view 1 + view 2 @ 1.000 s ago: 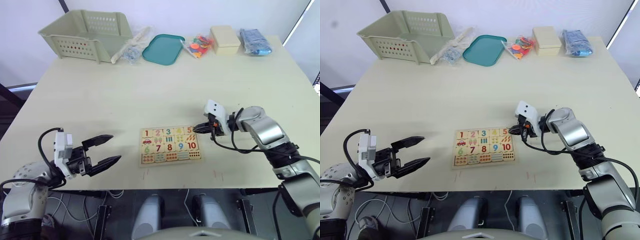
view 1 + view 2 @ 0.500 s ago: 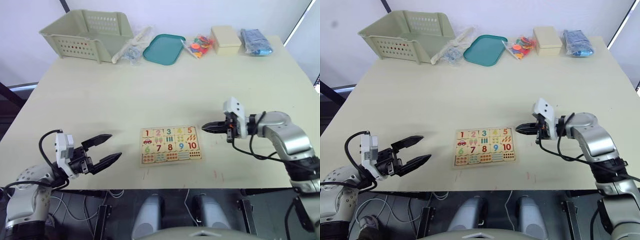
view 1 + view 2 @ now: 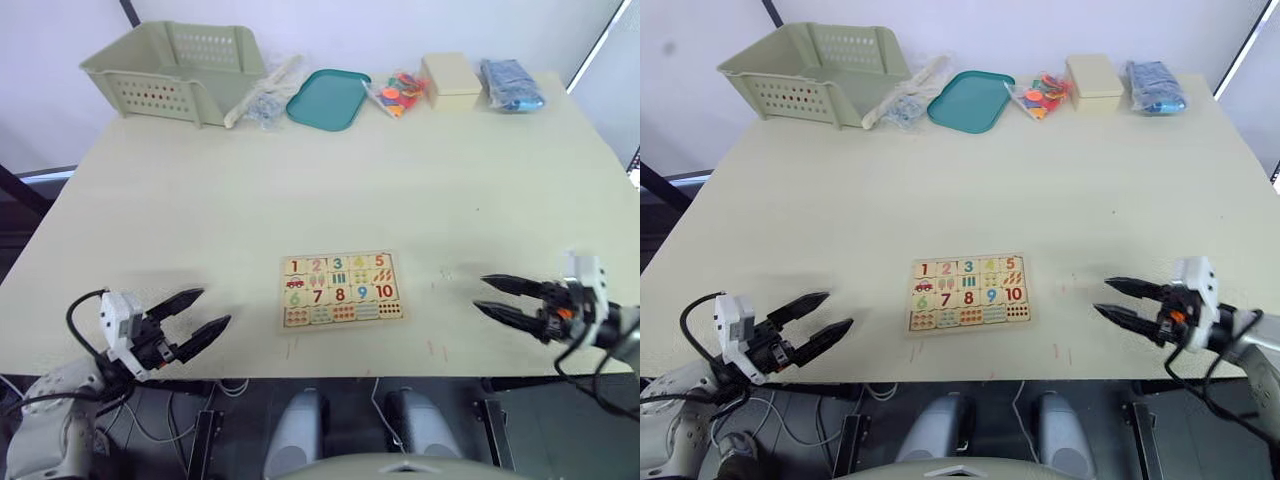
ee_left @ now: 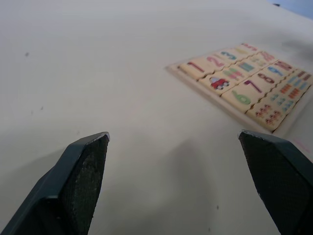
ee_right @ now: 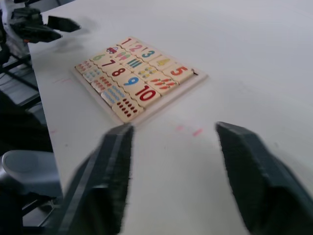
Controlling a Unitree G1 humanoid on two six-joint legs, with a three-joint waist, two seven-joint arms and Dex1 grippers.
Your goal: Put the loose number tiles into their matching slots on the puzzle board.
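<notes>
Pale-wood puzzle board (image 3: pixel 341 290) lies flat near the front edge of the worktop (image 3: pixel 300 170), number tiles (image 3: pixel 337 265) 1 to 5 seated in its top row. Left tool (image 3: pixel 197 319) hovers low at the front left, fingers spread, empty. Right tool (image 3: pixel 498 299) sits low at the front right, fingers apart, empty, pointing toward the board.

pale-wood puzzle board (image 3: pixel 341 290), teal tray (image 3: pixel 327 99)

Lab-like test room: bare table (image 3: pixel 300 190) (plain white walls), sorted props.
</notes>
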